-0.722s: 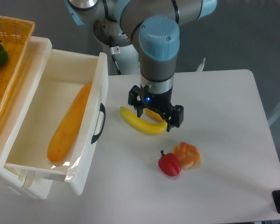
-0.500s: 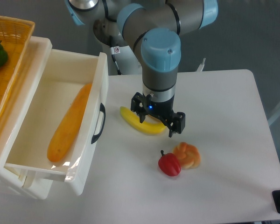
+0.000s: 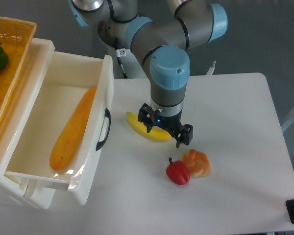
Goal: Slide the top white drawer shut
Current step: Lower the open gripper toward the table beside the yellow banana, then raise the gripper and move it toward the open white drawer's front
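The top white drawer (image 3: 63, 127) stands pulled out at the left of the table (image 3: 235, 161), at about 9 o'clock from the gripper (image 3: 165, 131) and well apart from it. The gripper hangs over the table's middle, fingers pointing down, spread open and holding nothing, high up and in front of a banana (image 3: 137, 126). The drawer's long axis runs from 12 o'clock to 6 o'clock with a slight lean; its flat front faces 3 o'clock and carries a curved black handle (image 3: 104, 129). A long orange vegetable (image 3: 72, 129) lies lengthwise inside. Bare tabletop separates the handle from the banana. A red pepper (image 3: 178, 172) and a bread roll (image 3: 197, 163), touching each other, lie at 5 o'clock from the gripper. A woven basket (image 3: 12, 63) sits at the upper left.
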